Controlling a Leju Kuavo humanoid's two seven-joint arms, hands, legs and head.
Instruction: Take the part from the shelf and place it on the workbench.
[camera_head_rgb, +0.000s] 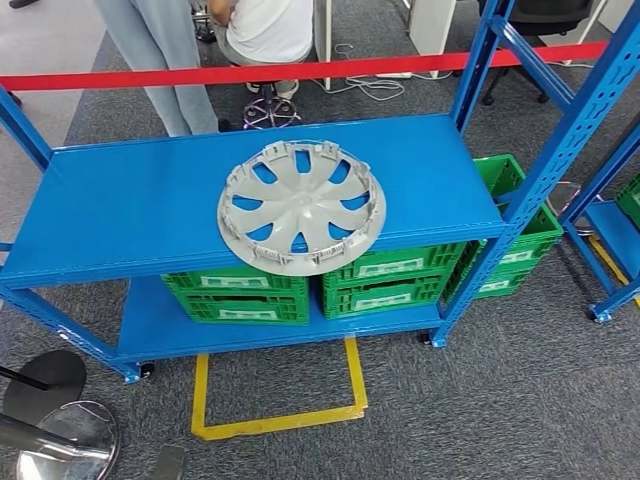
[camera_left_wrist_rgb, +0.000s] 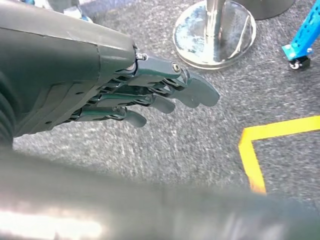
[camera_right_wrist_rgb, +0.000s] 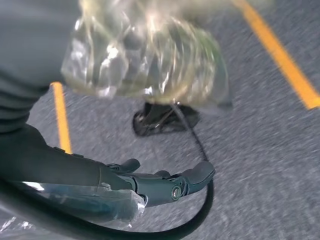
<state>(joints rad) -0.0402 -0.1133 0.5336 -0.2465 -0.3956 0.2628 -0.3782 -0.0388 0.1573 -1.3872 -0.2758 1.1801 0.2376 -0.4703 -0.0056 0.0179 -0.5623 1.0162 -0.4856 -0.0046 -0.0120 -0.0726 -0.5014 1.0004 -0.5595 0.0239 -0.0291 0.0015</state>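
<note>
Hubcap (camera_head_rgb: 302, 207) flat on blue shelf (camera_head_rgb: 113, 215), centre frame.
L hand (camera_left_wrist_rgb: 158, 92) and R hand (camera_right_wrist_rgb: 158, 182): fingers straight, spread, holding nothing, over carpet.

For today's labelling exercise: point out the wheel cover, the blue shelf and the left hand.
wheel cover (camera_head_rgb: 302, 207), head view, its centre hub
blue shelf (camera_head_rgb: 136, 205), head view, bare top board
left hand (camera_left_wrist_rgb: 151, 90), left wrist view, its fingers
</note>
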